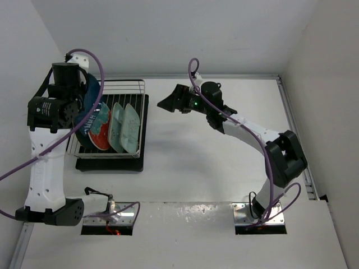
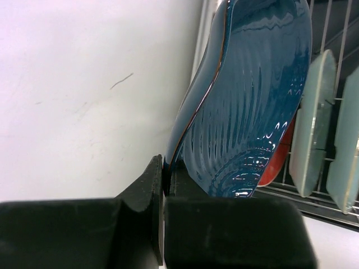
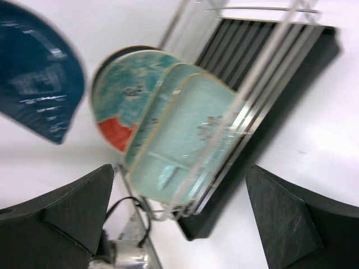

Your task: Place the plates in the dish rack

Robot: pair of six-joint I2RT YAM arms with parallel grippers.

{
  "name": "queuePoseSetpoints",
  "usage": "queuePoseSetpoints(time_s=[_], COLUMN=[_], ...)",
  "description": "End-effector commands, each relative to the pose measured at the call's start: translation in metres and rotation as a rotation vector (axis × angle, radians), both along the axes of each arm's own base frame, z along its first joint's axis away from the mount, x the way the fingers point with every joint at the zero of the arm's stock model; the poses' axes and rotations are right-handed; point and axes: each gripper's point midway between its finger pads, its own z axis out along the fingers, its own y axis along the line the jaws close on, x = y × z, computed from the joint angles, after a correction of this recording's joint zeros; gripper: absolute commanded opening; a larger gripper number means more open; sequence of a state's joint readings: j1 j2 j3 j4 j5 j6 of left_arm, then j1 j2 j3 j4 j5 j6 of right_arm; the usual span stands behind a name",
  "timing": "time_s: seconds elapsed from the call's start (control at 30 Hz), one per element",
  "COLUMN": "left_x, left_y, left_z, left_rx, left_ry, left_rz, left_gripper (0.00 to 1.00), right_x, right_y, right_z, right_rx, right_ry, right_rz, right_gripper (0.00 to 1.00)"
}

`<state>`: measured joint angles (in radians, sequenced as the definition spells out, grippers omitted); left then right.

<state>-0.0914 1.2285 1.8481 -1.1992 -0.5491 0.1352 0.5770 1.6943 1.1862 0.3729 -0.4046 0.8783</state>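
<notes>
My left gripper (image 2: pixel 163 175) is shut on the rim of a dark-blue ribbed, leaf-shaped plate (image 2: pixel 252 95), holding it upright at the left end of the dish rack (image 1: pixel 120 85). That plate (image 1: pixel 91 89) shows under the left wrist in the top view. A red plate with light-blue pattern (image 1: pixel 99 133) and two pale mint plates (image 1: pixel 119 126) (image 1: pixel 132 128) stand on edge in the rack. My right gripper (image 1: pixel 170 103) hangs open and holds nothing, to the right of the rack and facing it. Its view shows the mint plates (image 3: pixel 185 134) and the red plate (image 3: pixel 115 131).
The rack stands on a black drip tray (image 1: pixel 143 120) near the left wall (image 2: pixel 84 84). A raised wire rail (image 3: pixel 263 61) runs along the rack's right side. The right arm's elbow (image 1: pixel 286 157) is near the right table edge. Purple cables loop over both arms.
</notes>
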Motion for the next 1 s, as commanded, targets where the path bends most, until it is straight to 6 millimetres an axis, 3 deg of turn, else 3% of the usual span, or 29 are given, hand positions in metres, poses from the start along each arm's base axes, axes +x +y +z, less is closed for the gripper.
queuePoseSetpoints(time_s=[0.0,0.47,0.77,0.8,0.83,0.97], left_x=[-0.005,0.003,0.031,0.034,0.034,0.046], left_y=[0.02,0.013,0.018,0.016,0.016,0.017], left_z=[0.041,0.023,-0.017,-0.023,-0.024,-0.033], left_rx=[0.04,-0.011,-0.052,-0.058,-0.064,-0.071], left_ry=[-0.163,-0.096,-0.008,0.01,0.006,0.017], left_rz=[0.094,0.018,0.041,0.033,0.037,0.038], left_gripper=[0.0,0.0,0.0,0.0,0.0,0.0], right_x=[0.024,0.111,0.116,0.116,0.113,0.109], right_y=[-0.012,-0.03,-0.039,-0.04,-0.043,-0.055], right_z=[-0.006,-0.019,-0.033,-0.026,-0.035,-0.036], right_rx=[-0.062,-0.085,-0.094,-0.079,-0.086,-0.086], right_ry=[-0.016,-0.025,-0.022,-0.032,-0.019,-0.008], right_rz=[-0.033,-0.12,-0.132,-0.137,-0.138,-0.16], right_gripper=[1.0,1.0,1.0,1.0,1.0,1.0])
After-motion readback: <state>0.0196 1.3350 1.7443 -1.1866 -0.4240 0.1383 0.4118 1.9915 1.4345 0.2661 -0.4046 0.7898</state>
